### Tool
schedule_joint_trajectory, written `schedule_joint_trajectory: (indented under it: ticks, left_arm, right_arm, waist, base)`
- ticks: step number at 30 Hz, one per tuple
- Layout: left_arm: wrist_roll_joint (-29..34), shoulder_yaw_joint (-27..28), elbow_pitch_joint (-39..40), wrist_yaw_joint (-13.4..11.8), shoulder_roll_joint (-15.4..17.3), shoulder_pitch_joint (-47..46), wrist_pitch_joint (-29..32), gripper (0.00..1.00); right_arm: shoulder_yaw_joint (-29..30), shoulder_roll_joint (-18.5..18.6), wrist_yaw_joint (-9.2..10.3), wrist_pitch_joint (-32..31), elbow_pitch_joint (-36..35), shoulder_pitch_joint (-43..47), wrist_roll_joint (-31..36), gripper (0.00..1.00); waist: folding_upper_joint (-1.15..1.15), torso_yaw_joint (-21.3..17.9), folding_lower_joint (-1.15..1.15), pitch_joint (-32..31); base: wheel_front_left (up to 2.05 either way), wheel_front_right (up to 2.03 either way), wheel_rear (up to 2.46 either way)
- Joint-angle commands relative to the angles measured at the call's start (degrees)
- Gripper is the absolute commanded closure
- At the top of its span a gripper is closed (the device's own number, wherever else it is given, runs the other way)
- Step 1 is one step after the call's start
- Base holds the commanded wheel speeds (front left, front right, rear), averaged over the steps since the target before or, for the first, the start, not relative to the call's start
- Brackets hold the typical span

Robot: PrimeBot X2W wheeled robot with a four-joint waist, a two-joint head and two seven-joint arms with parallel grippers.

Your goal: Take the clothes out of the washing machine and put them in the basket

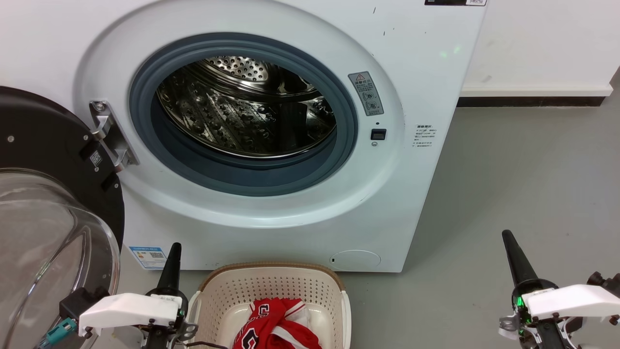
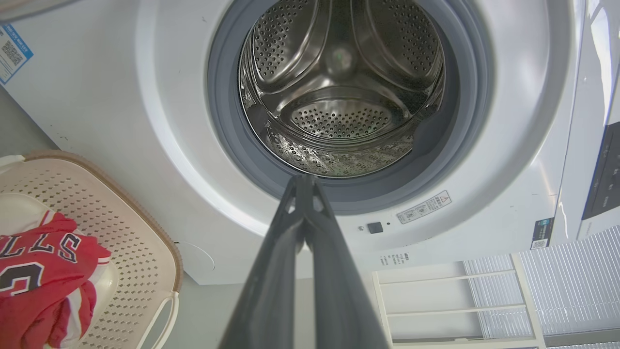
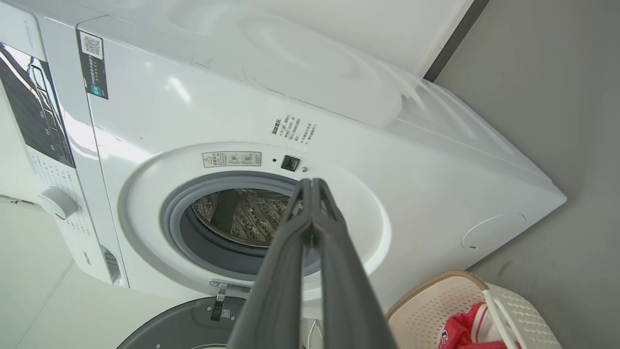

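red clothes [image 1: 276, 327], cream perforated basket [image 1: 271, 286], white washing machine [image 1: 271, 223].

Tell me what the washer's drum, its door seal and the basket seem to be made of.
Drum: likely stainless steel, polished; it mirrors light and is punched with holes.
Door seal: probably rubber, matt grey, with a soft folded lip.
Basket: seemingly moulded plastic, cream, semi-matt, with even diamond perforations; its brown rim looks woven but may be moulded too.

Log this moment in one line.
clothes: in basket | washing machine: drum looks empty | door: open | left claw: shut, empty | right claw: shut, empty
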State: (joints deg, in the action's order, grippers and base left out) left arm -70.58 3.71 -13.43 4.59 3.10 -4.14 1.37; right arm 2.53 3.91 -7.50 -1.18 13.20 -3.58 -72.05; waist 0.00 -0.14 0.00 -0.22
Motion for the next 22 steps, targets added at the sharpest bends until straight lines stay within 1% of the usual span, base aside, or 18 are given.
schedule_joint_trajectory:
  ticks: [1,22]
  left_arm:
    - [-1.3,0.2,0.2,0.7,0.1,-1.4,0.3,1.0]
    - [-12.0,1.7,-0.3,1.9,-0.1,-2.0,2.9,1.0]
  right_arm:
    - [0.2,0.3,0.01,-0.3,-0.2,-1.5,-1.3,1.0]
    - [1.5,0.1,0.01,-2.5,0.3,-2.2,-11.8,1.0]
  waist:
    - [0.0,0.0,0.0,0.0]
    - [0.0,0.1,0.0,0.2]
  base:
    - [0.0,0.0,0.0]
    - [0.0,0.0,0.0]
